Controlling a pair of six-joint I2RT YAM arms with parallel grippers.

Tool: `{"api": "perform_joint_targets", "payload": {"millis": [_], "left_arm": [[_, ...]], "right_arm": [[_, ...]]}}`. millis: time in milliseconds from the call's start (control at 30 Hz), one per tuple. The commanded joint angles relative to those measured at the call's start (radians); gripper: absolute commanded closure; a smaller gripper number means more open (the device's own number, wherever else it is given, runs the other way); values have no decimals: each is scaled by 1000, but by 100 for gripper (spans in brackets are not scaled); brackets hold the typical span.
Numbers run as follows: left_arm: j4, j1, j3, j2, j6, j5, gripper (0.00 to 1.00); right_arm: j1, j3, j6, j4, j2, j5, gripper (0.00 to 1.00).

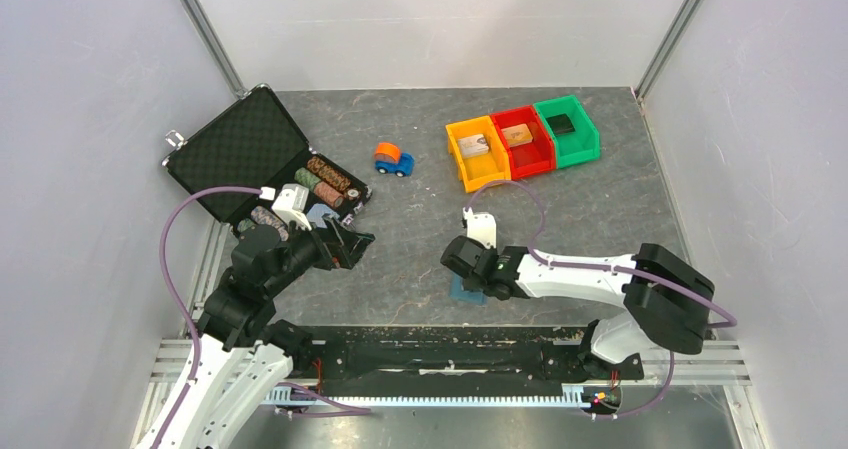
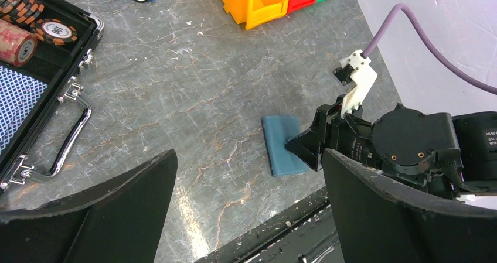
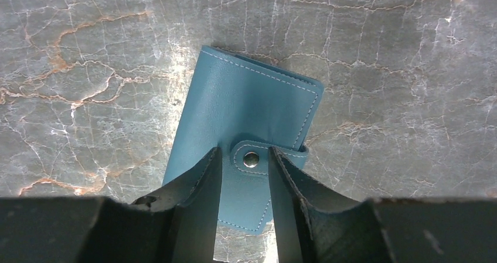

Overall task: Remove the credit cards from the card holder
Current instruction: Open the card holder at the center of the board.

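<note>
Lying flat, stitched rectangular card holder (image 3: 246, 116), metal snap (image 3: 251, 159)

card holder (image 3: 246, 105) | light blue, folded shut (snap tab fastened) | flat on table (image 1: 420, 229), near front edge

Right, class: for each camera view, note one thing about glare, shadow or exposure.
Right wrist view: bright glare on the table beside the card holder. Left wrist view: the left pincer looms black and underexposed. Top view: even light, only soft shadows.
</note>
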Motion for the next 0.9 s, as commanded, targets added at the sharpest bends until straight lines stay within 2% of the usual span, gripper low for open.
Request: {"api": "perform_joint_targets", "payload": {"millis": [0, 100, 300, 433, 633, 867], "left_arm": [[35, 5, -3, -1, 38, 2, 0], [25, 4, 0, 2, 45, -3, 0], [7, 4, 7, 15, 64, 3, 0], [-10, 3, 13, 32, 70, 4, 0], [-19, 2, 8, 82, 59, -10, 0], [-20, 3, 43, 227, 3, 126, 0]], "right_arm": [[10, 21, 13, -18, 37, 43, 64], [17, 6, 16, -19, 41, 58, 71], [19, -47, -29, 71, 2, 38, 100], [19, -88, -58, 140, -53, 45, 100], [17, -177, -132, 335, -143, -18, 100], [3, -257, -199, 522, -218, -95, 100]]}}
